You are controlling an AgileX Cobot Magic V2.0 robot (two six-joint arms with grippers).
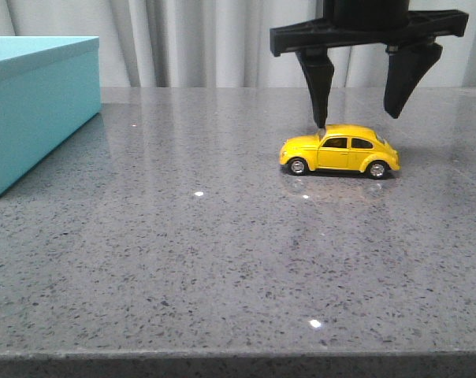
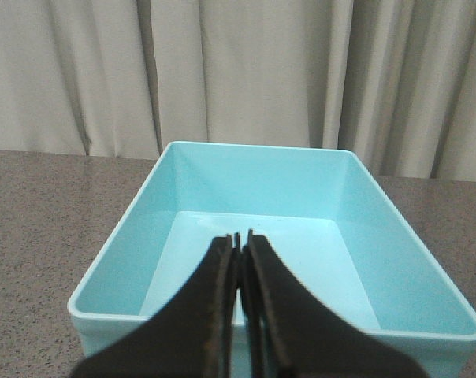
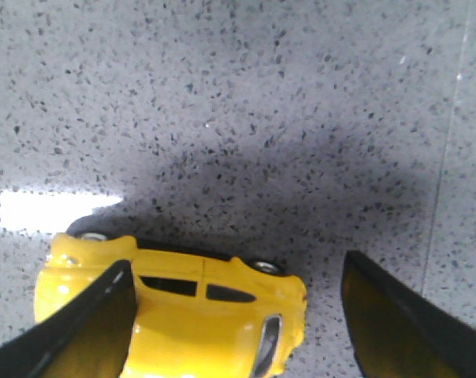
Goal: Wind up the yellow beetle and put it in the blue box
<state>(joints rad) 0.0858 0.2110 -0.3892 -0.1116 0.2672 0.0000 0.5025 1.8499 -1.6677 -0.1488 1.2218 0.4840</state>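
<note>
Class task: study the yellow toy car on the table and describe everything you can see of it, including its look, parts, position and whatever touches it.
The yellow beetle is a small, glossy, rounded toy car with dark windows and black wheels with silver hubs. It stands upright on all its wheels on the speckled grey table, side-on to the front camera, right of centre and well apart from the blue box. The open right gripper hangs just over its roof; one finger seems very near, but contact cannot be confirmed.
</note>
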